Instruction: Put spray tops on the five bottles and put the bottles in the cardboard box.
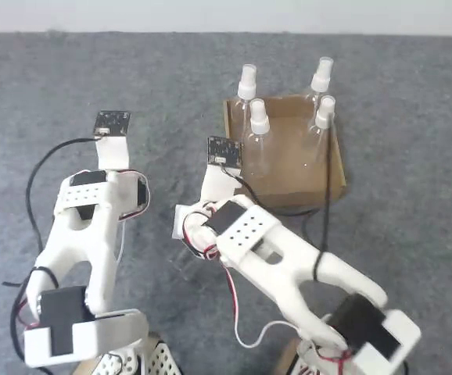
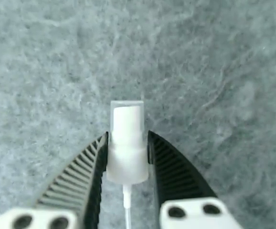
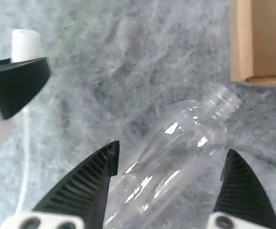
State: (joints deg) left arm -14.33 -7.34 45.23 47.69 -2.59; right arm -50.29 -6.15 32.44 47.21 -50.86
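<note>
Clear plastic bottle lies within my open right gripper, neck toward brown cardboard box; left gripper clamps white spray top.

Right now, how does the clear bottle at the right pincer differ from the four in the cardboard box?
The loose clear plastic bottle has a bare threaded neck; the four boxed bottles wear white spray tops. It lies on the grey mat inside the open right pincer; they stand upright in the brown cardboard box. All are clear plastic.
</note>
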